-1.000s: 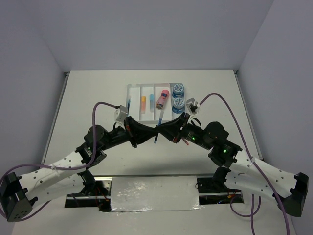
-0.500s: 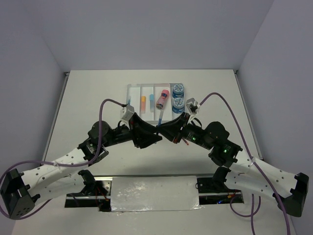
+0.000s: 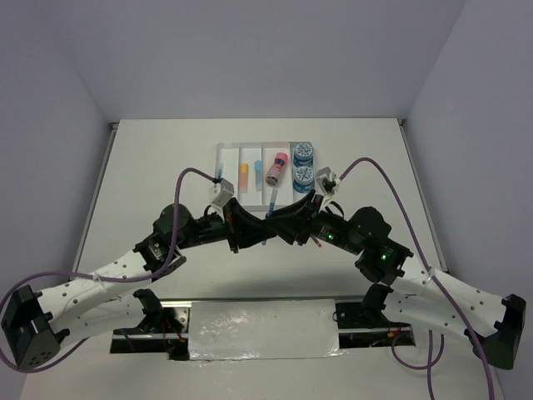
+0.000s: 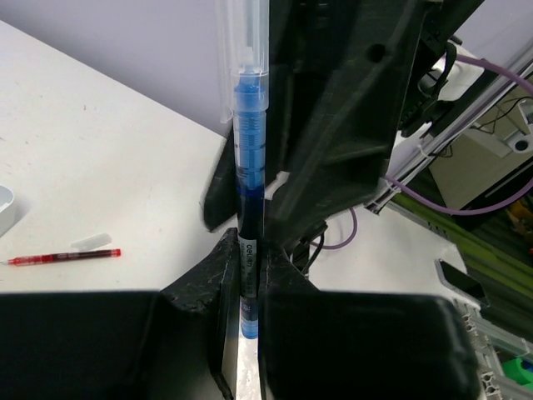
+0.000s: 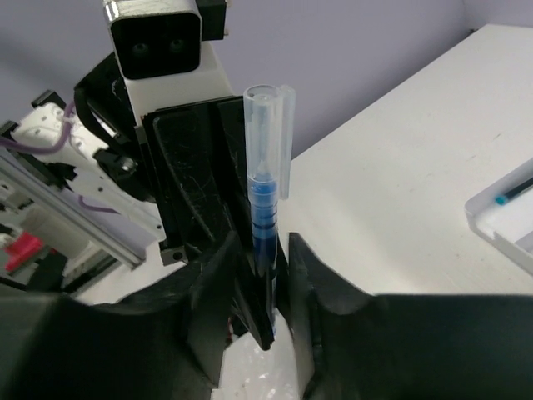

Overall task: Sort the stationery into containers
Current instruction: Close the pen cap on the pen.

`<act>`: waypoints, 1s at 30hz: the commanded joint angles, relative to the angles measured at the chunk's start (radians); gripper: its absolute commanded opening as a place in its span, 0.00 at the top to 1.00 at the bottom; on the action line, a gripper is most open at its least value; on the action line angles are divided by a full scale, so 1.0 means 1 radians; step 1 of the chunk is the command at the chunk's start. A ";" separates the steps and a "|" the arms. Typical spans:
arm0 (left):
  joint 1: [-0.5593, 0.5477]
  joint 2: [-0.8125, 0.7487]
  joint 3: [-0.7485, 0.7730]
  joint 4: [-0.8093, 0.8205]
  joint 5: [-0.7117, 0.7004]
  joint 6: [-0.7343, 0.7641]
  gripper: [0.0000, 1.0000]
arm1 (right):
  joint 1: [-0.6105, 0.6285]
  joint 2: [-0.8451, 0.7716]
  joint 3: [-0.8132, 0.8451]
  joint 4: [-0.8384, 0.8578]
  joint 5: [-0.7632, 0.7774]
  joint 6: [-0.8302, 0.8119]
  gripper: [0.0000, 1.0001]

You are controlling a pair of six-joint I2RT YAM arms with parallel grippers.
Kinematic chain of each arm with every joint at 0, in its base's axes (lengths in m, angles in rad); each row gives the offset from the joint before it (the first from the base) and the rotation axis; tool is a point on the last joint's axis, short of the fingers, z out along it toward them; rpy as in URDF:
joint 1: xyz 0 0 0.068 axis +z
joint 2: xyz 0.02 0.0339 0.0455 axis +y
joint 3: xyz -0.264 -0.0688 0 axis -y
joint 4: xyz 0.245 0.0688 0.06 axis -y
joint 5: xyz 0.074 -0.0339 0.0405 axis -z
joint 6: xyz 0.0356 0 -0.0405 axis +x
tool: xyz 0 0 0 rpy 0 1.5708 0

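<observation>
A thin blue pen (image 3: pixel 273 198) with a clear cap stands tilted above the table, in front of the clear divided tray (image 3: pixel 225 151). My left gripper (image 3: pixel 264 227) is shut on its lower barrel; in the left wrist view the fingers (image 4: pixel 218 271) pinch the blue pen (image 4: pixel 250 142). My right gripper (image 3: pixel 277 222) meets it from the other side. In the right wrist view the right gripper (image 5: pixel 268 271) stands slightly open around the blue pen (image 5: pixel 265 208), with a thin gap on the right.
The tray holds another blue pen (image 3: pixel 219 176), an orange highlighter (image 3: pixel 244 172), a light-blue highlighter (image 3: pixel 257 167), a pink cylinder (image 3: pixel 276 169) and two blue rolls (image 3: pixel 303 163). A red pen (image 4: pixel 62 257) lies on the table. The tray's corner (image 5: pixel 500 218) shows at right.
My left gripper opened, slid right up to the pen and closed on it. The right jaws have widened a little around the same pen.
</observation>
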 commanded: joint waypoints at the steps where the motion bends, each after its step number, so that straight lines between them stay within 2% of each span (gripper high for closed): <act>1: -0.007 -0.043 0.053 0.006 -0.010 0.059 1.00 | 0.008 -0.024 0.026 0.047 -0.023 -0.022 0.59; 3: -0.015 -0.054 0.061 -0.019 -0.021 0.070 1.00 | 0.010 -0.030 0.038 0.018 0.011 -0.029 0.50; 4: -0.018 -0.055 0.064 -0.028 -0.025 0.082 1.00 | 0.008 -0.031 0.044 -0.008 0.020 -0.038 0.40; 6: -0.028 -0.052 0.071 -0.043 -0.033 0.091 1.00 | 0.007 -0.036 0.070 -0.027 0.035 -0.051 0.37; 7: -0.030 -0.049 0.073 -0.054 -0.029 0.099 1.00 | 0.008 -0.039 0.081 -0.043 0.044 -0.064 0.31; 10: -0.042 -0.040 0.073 -0.071 -0.044 0.108 1.00 | 0.007 -0.033 0.172 -0.140 0.142 -0.080 0.28; 12: -0.065 -0.038 0.081 -0.094 -0.071 0.129 1.00 | 0.007 -0.024 0.216 -0.189 0.211 -0.089 0.27; 16: -0.104 -0.029 0.113 -0.160 -0.165 0.166 1.00 | 0.008 0.016 0.324 -0.290 0.235 -0.097 0.26; 20: -0.113 -0.020 0.120 -0.174 -0.173 0.171 1.00 | 0.008 0.039 0.363 -0.335 0.256 -0.075 0.26; 25: -0.116 -0.020 0.131 -0.185 -0.182 0.180 1.00 | 0.008 0.073 0.395 -0.438 0.377 -0.035 0.30; 30: -0.116 -0.018 0.145 -0.223 -0.214 0.196 1.00 | 0.007 0.090 0.385 -0.438 0.312 -0.005 0.35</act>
